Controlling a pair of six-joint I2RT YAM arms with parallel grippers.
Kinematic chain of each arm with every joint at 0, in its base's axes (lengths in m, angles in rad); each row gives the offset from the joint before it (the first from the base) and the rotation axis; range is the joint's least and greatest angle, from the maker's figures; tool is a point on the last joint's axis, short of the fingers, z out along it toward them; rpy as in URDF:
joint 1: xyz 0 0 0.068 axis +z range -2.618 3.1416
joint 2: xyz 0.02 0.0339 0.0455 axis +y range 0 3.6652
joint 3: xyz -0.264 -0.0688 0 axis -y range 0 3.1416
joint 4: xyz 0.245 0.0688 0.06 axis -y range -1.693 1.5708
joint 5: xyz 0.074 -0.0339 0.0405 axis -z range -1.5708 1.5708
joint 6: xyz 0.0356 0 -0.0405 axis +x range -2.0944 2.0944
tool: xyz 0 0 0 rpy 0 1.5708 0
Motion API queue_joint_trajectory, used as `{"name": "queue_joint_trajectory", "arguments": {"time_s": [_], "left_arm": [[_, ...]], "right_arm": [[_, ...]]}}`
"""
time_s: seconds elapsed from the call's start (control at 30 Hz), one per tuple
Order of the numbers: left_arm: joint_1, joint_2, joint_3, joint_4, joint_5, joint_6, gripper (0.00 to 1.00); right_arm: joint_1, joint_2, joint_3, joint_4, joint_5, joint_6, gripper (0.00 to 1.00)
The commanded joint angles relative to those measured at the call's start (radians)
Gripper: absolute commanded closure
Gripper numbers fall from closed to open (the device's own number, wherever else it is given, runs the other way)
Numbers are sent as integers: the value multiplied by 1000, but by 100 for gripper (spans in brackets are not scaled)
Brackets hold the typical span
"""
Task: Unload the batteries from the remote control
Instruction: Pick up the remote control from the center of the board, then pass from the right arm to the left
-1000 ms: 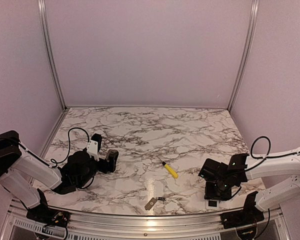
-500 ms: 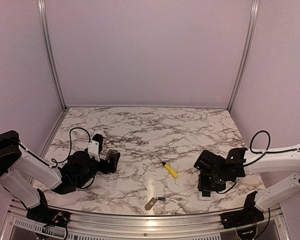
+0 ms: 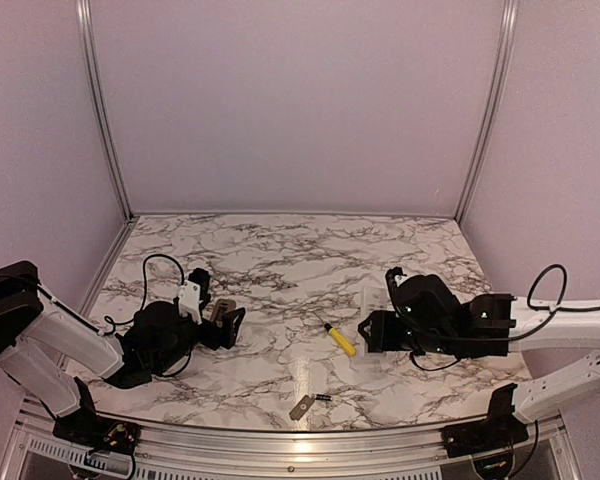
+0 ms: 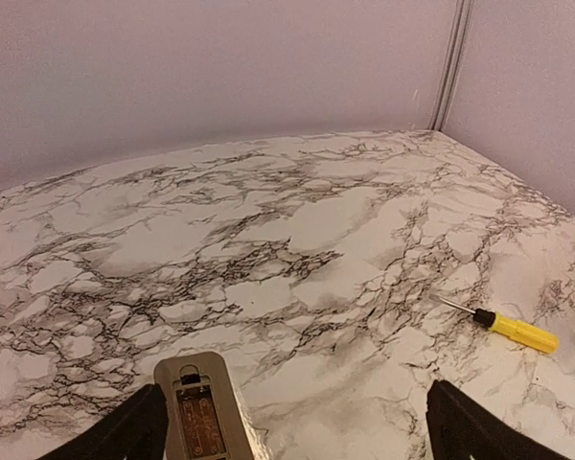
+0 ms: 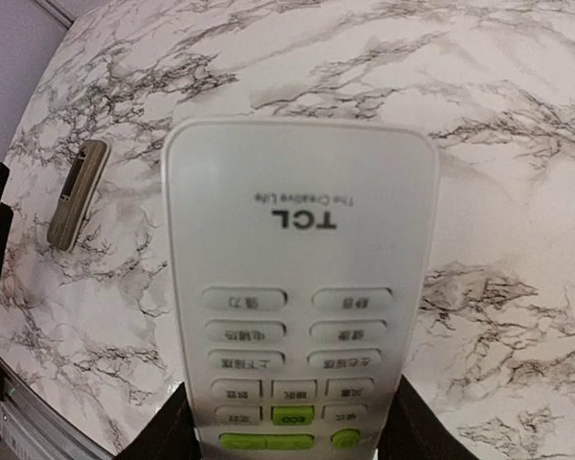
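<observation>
My right gripper [image 3: 373,330] is shut on a white TCL remote [image 5: 302,287], held above the table with its buttons facing the wrist camera. My left gripper [image 3: 228,322] is open and low over the table. A grey remote [image 4: 199,412] lies between its fingers, close to the left finger [image 4: 125,436]. Its battery compartment is open and no battery shows in it. This grey remote also shows in the right wrist view [image 5: 77,192]. One dark battery [image 3: 323,398] lies on the table near the front edge, beside the flat grey cover plate [image 3: 300,407]. No blue battery is in view.
A yellow-handled screwdriver [image 3: 340,340] lies mid-table, just left of my right gripper; it also shows in the left wrist view [image 4: 517,332]. The metal rail [image 3: 280,440] runs along the front edge. Purple walls [image 3: 300,100] close in the back and sides.
My right gripper has lifted the white remote from the front right and carried it left and away from the edge. My left gripper has shifted slightly right.
</observation>
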Motion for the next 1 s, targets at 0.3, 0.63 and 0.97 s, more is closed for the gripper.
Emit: {"name": "queue_joint_trajectory", "arguments": {"time_s": [0.3, 0.63, 0.97], "left_arm": [[4, -3, -3, 67, 197, 9, 2], [4, -5, -31, 220, 602, 24, 6], [-18, 10, -1, 332, 801, -34, 9]], "right_arm": [[33, -1, -148, 620, -30, -266, 100], [44, 12, -252, 1067, -189, -409, 100], [46, 71, -180, 1083, -183, -436, 100]]}}
